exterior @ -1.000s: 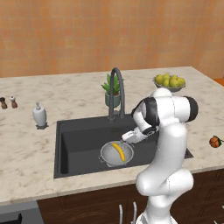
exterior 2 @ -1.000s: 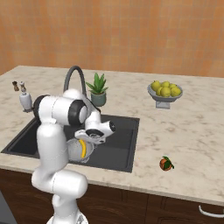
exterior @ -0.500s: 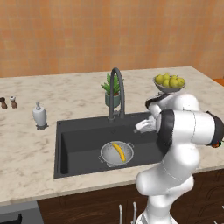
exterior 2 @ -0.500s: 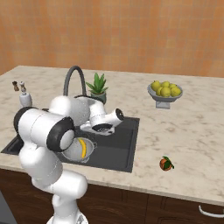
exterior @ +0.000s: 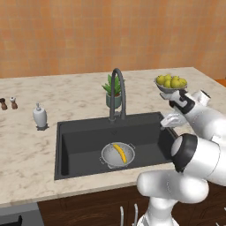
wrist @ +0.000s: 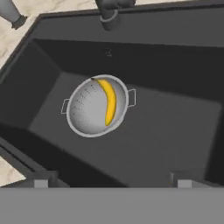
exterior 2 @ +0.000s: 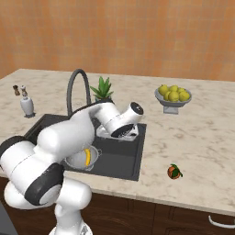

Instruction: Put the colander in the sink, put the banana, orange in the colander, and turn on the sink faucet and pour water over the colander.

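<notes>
While the arm hides part of the sink (exterior 2: 137, 151), the jaws stand wide apart, holding nothing.

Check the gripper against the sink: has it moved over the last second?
Yes. The gripper has risen from just over the colander and swung to the sink's right rim, nearer the fruit bowl, empty and open.

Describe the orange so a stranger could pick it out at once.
Start at the dark sink set into the marble counter, then look to its right, toward the counter's front edge. The orange sits there alone on the bare stone. It is small, round and reddish-orange with dark green leaves, unlike the yellow-green fruits piled in the footed bowl farther back.
</notes>
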You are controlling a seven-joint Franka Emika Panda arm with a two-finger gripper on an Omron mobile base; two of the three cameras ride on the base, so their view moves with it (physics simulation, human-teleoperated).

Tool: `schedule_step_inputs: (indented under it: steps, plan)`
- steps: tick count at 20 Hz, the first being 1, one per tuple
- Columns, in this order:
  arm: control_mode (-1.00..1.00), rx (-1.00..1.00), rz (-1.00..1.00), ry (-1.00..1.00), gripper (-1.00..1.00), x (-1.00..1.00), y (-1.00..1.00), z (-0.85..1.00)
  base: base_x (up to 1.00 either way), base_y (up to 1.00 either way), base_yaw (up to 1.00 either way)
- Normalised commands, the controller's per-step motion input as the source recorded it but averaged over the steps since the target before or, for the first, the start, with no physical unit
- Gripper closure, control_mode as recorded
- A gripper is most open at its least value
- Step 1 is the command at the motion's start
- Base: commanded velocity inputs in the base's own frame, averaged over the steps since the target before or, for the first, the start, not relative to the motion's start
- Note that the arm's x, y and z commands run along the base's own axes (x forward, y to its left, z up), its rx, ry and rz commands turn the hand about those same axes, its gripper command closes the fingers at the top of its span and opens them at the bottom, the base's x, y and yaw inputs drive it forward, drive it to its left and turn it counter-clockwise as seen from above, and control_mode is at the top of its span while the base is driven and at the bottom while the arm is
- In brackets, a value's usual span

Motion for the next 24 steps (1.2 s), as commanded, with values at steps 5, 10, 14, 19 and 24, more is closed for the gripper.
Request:
schedule_step_inputs:
  steps: [5, 10, 14, 19, 24]
  plan:
    - [-1.0, -0.23, -0.14, 0.1, -1.0, -0.77, -0.97, 0.07, 0.0, 0.0, 0.0]
    - [-1.0, -0.25, -0.17, 0.08, -1.0, -0.51, -0.88, 0.04, 0.0, 0.0, 0.0]
    - [-1.0, -0.27, -0.16, 0.05, -1.0, -0.28, -0.81, 0.03, 0.0, 0.0, 0.0]
    - [-1.0, -0.16, -0.15, 0.05, -1.0, -0.2, -0.75, -0.02, 0.0, 0.0, 0.0]
    - [-1.0, -0.08, -0.17, 0.03, -1.0, -0.04, -0.42, -0.01, 0.0, 0.0, 0.0]
